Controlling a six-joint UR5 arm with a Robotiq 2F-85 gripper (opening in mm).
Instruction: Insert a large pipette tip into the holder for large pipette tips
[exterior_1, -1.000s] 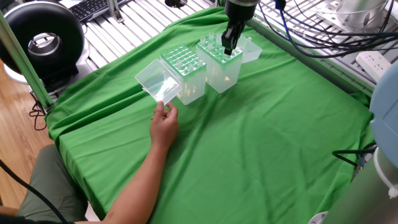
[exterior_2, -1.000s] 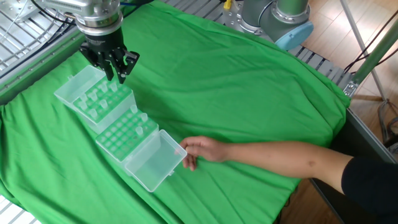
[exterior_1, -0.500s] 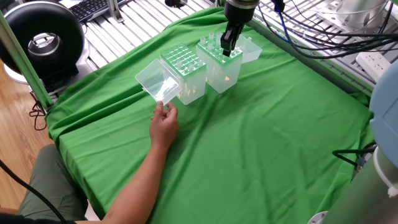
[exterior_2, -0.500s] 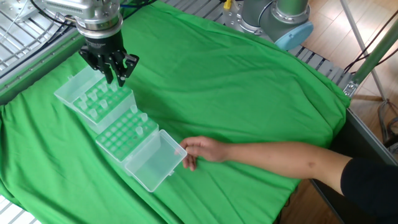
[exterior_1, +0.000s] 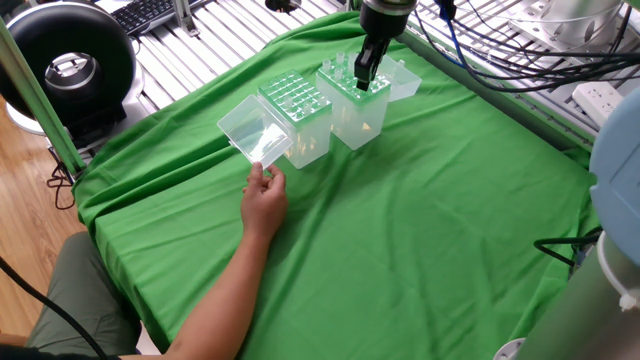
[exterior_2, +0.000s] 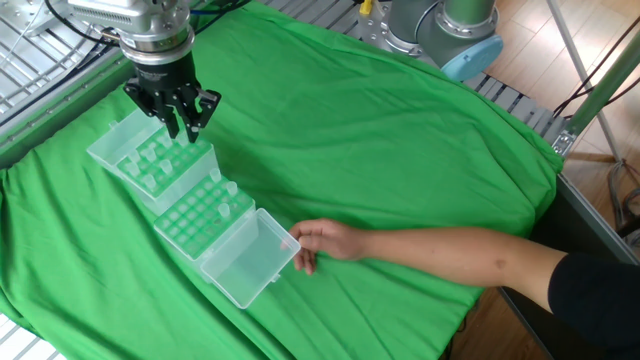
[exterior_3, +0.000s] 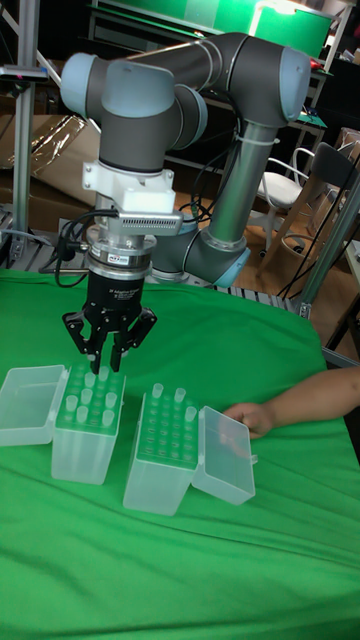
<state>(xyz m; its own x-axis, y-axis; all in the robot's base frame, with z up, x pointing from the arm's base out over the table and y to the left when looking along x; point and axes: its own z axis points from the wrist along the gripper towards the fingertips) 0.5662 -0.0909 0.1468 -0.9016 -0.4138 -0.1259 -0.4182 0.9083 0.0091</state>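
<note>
green cloth (exterior_1: 430, 230) covers the table, and two translucent tip boxes stand side by side on it near the far edge. the holder for large pipette tips (exterior_1: 356, 112) is the one with the wider-spaced holes, its clear lid swung open away from the other box. a few tips stand up out of its grid. the gripper (exterior_1: 363, 80) hangs straight down over that grid at the lid-side end, its fingertips just above or among the standing tips. the fingers are drawn close together, but i cannot tell whether they are clamped on a tip or simply narrowed; no tip between them shows clearly in any view.

the finer-holed box (exterior_1: 298, 128) sits just beside the holder. a person's hand (exterior_1: 265, 198) holds the edge of its open lid (exterior_1: 254, 136), near the robot's working space.

the risks, as i judge them:
- if a tip is held slightly off a hole's centre, it could catch on the grid, then bend or tilt rather than seat.
- the fingers could knock neighbouring tips on the way down or up.
- the holder is light and unfixed, so a sideways push might slide or tip it.
- the nearby hand could jog the boxes.
</note>
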